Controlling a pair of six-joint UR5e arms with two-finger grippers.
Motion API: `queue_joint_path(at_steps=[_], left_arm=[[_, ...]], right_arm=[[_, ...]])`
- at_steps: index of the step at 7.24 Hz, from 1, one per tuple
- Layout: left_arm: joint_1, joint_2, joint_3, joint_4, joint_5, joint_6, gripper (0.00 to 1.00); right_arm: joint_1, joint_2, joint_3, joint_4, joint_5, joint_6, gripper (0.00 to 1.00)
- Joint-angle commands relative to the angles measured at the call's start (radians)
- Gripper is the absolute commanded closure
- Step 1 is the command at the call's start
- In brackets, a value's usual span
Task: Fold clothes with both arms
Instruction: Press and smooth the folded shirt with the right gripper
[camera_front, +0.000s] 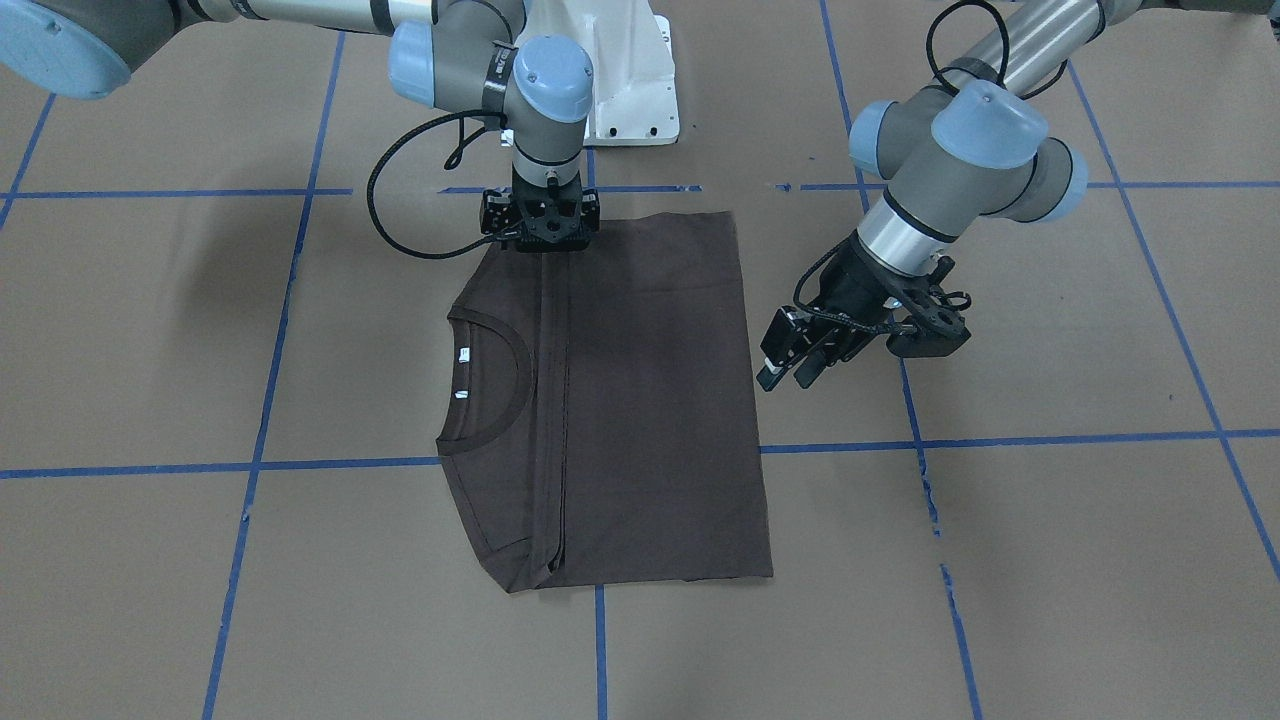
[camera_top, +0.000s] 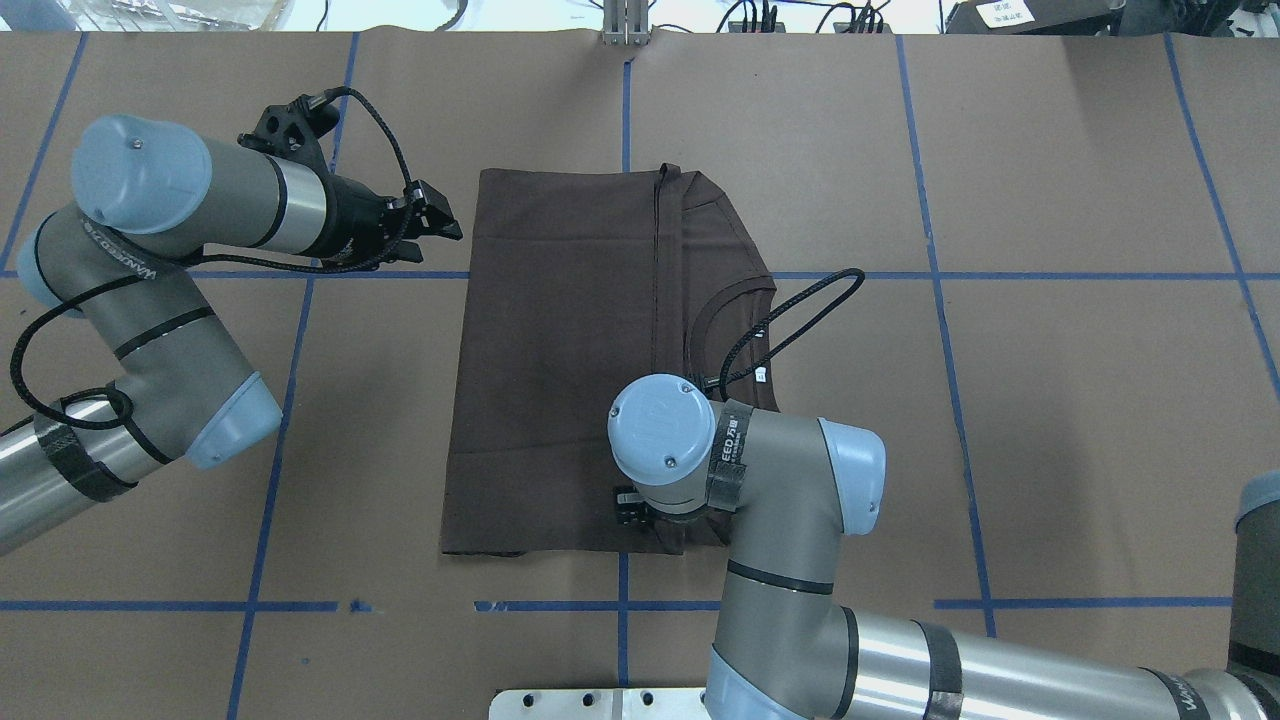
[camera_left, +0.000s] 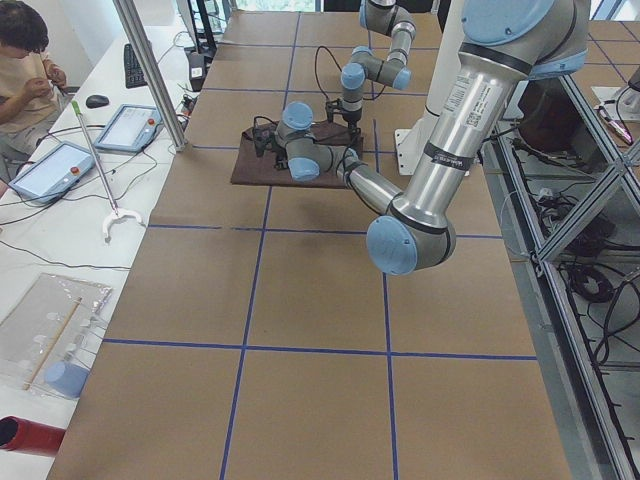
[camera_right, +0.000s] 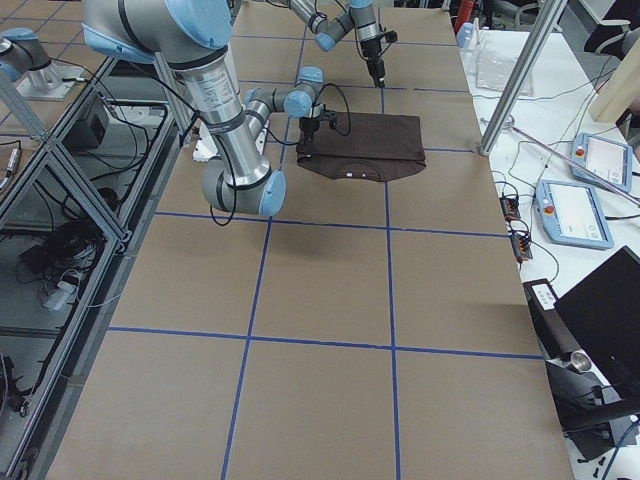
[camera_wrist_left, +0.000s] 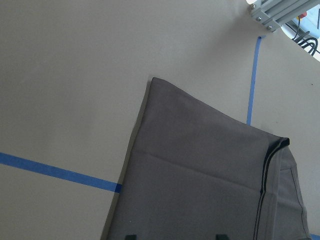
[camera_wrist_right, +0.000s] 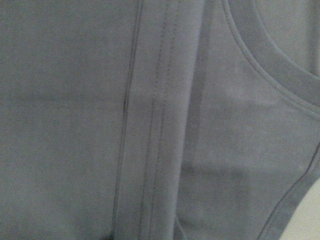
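Pointing down, your right gripper (camera_front: 541, 235) sits at the edge of the folded brown T-shirt (camera_front: 650, 400), and its jaws' state cannot be told. Your left gripper (camera_front: 786, 376) hovers beside the shirt, jaws released.

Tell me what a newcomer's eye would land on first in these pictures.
A dark brown T-shirt, folded into a neat rectangle with its collar showing, lies in the middle of a brown table gridded with blue tape. The right tool is down on the shirt's edge nearest the robot's base. The left tool hangs open just off the side opposite the collar.
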Motion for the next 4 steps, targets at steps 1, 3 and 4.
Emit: queue_joint_path(at_steps=[1, 3, 4], left_arm=[[0.000, 0.001, -0.002, -0.002, -0.001, 0.001, 0.39], [-0.002, 0.003, -0.012, 0.002, -0.002, 0.003, 0.39], [-0.002, 0.003, -0.020, 0.004, -0.002, 0.001, 0.39]], right_arm=[[0.001, -0.087, 0.065, -0.002, 0.000, -0.020, 0.00], [0.027, -0.210, 0.215, -0.057, 0.000, -0.133, 0.00], [0.047, -0.263, 0.243, -0.061, -0.002, -0.176, 0.00]])
